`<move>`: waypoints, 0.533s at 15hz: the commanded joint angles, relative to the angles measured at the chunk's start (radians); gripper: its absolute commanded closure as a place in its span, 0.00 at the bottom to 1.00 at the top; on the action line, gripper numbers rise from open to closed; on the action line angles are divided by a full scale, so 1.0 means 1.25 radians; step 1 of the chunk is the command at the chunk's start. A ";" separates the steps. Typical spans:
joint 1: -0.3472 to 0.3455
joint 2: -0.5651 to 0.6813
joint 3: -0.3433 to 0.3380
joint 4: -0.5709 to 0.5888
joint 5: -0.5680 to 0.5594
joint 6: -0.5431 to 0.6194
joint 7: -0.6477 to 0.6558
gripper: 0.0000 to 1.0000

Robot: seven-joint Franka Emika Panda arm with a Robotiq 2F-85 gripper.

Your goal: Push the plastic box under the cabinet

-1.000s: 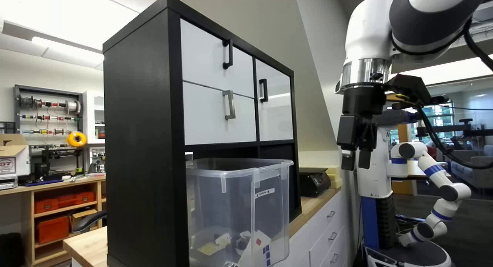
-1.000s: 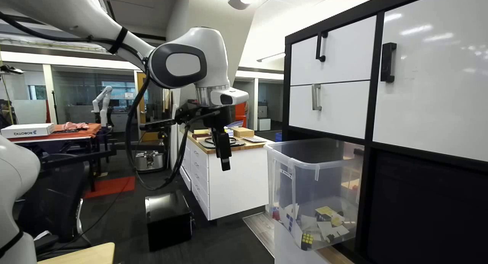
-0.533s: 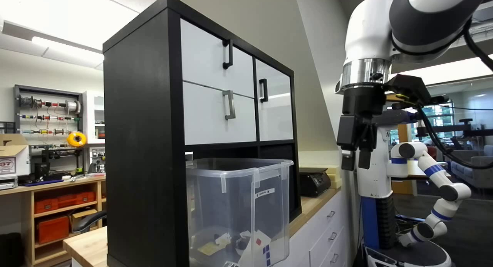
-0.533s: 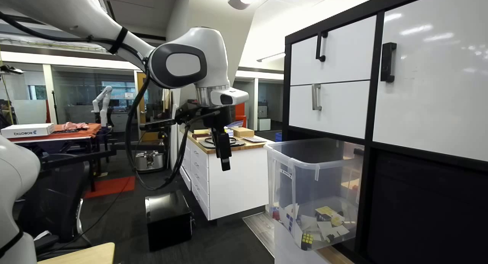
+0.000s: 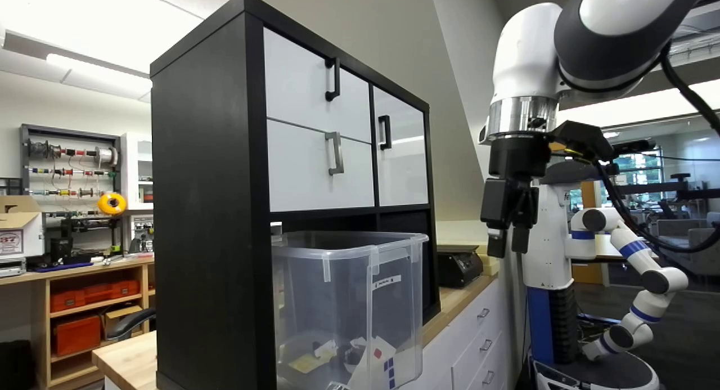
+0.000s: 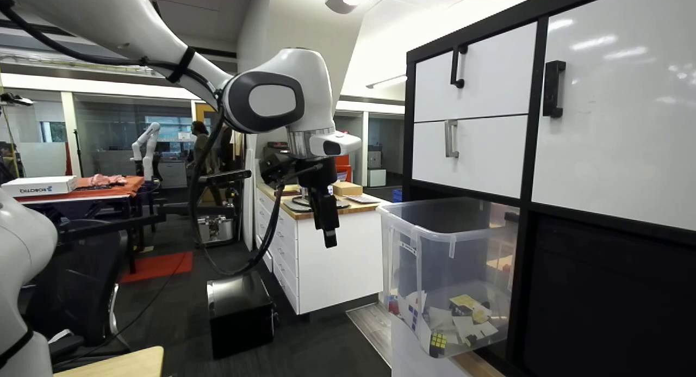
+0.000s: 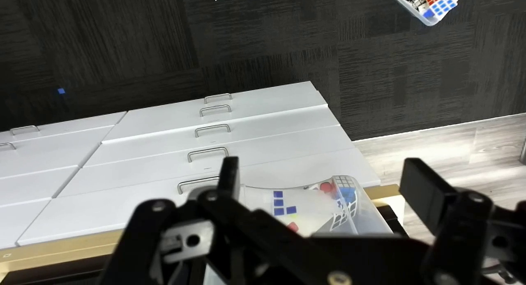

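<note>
Dark carpet is stretching below a wooden counter bearing the black-framed cabinet. The plastic box is sitting partly inside the bay beneath two stacked drawers, its front jutting out. The gripper is hanging apart from it, fingers standing well parted. A small cube is showing inside the box.

wrist view: down past hand | both exterior views: oblique, sharing cabinet, plastic box

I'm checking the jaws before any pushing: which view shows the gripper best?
The wrist view: the gripper looms close, jaws clearly apart. Both exterior views show it pointing down, the gap looking narrow or hidden.
</note>
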 commanded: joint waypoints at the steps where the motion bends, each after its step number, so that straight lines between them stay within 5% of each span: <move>1: -0.003 0.084 0.002 0.056 -0.025 0.046 -0.003 0.00; 8: 0.000 0.226 -0.027 0.100 -0.029 0.284 -0.071 0.00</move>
